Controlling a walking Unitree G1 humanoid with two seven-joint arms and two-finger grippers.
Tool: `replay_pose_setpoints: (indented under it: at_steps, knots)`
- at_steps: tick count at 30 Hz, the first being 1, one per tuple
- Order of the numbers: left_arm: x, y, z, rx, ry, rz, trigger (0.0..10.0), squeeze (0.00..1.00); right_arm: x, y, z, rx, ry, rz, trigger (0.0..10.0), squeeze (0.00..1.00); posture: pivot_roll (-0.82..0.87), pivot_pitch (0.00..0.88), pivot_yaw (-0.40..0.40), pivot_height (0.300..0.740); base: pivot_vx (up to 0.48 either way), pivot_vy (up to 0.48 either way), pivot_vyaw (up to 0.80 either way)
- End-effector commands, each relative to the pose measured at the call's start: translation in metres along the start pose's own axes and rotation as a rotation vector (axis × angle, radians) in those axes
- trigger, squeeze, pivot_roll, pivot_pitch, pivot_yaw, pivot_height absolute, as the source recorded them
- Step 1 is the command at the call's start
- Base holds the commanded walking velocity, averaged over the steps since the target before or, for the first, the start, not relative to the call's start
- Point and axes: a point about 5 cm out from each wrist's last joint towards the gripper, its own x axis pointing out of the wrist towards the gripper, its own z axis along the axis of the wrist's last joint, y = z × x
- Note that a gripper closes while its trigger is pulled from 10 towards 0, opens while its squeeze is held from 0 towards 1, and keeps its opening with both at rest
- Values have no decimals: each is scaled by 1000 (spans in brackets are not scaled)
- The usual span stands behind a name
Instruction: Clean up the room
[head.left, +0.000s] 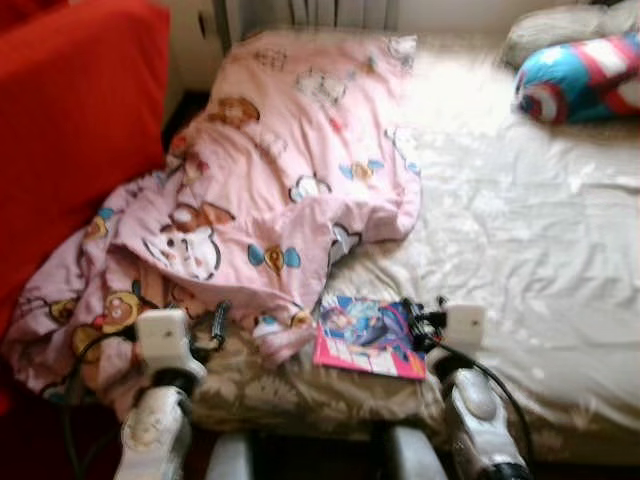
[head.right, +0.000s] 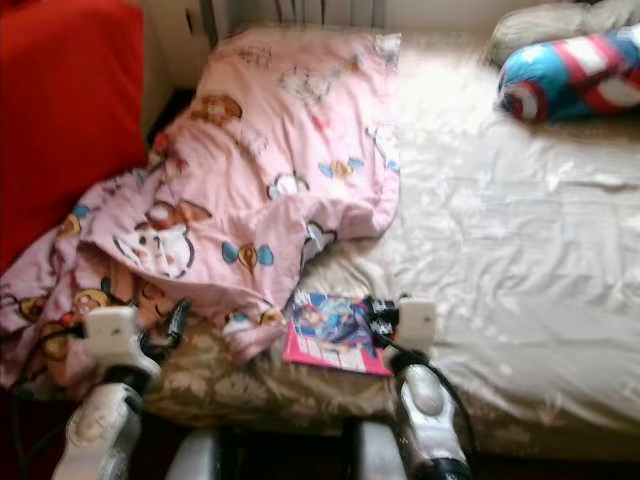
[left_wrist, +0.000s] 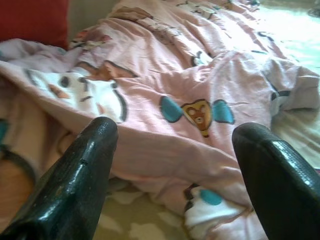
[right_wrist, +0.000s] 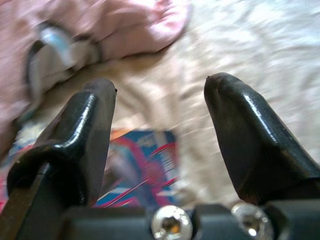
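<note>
The book lies flat at the bed's near edge, beside the crumpled duvet. It appears thin, light and bendable; a grasp at its exposed edge suits. The right gripper hovers above it, fingers apart. The left gripper is likewise open.

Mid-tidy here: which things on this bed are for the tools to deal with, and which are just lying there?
Job:
crumpled pink cartoon-print duvet, before the open left tool
colourful pink-edged magazine, under the open right tool

Lying about:
blue, red and white shield-print pillow
cream bedsheet
red upholstered furniture
</note>
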Motion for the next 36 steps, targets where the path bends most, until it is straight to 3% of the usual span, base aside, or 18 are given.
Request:
replay_pose_setpoints:
  at_steps: [1,10,14,20,28,35,36]
  knots:
    - [-5,8,-3,31,22,18,10000,0,-3,6,-7,19,26,10,10000,0,-13,173,-34,614,0,0,0]
    - [-7,7,-3,32,23,17,10000,0,-3,6,-9,18,33,8,10000,0,-13,185,-33,614,0,0,0]
    - [-9,7,-4,32,27,16,10000,0,-3,3,-14,8,86,-28,10000,0,-13,190,-32,614,0,0,0]
    - [-11,6,-4,34,32,11,10000,0,-5,4,-14,15,71,-18,10000,0,-11,204,-26,574,0,0,0]
    - [-15,7,-5,39,42,8,10000,0,-4,4,-16,7,79,-31,10000,0,-1,227,-19,574,0,0,0]
    - [-22,8,-7,47,63,4,10000,0,-2,-12,-21,163,126,-159,10000,0,14,255,-6,574,0,0,0]
    - [-24,9,-7,49,66,4,10000,0,-1,-15,-22,219,141,-176,10000,0,16,261,-2,574,0,0,0]
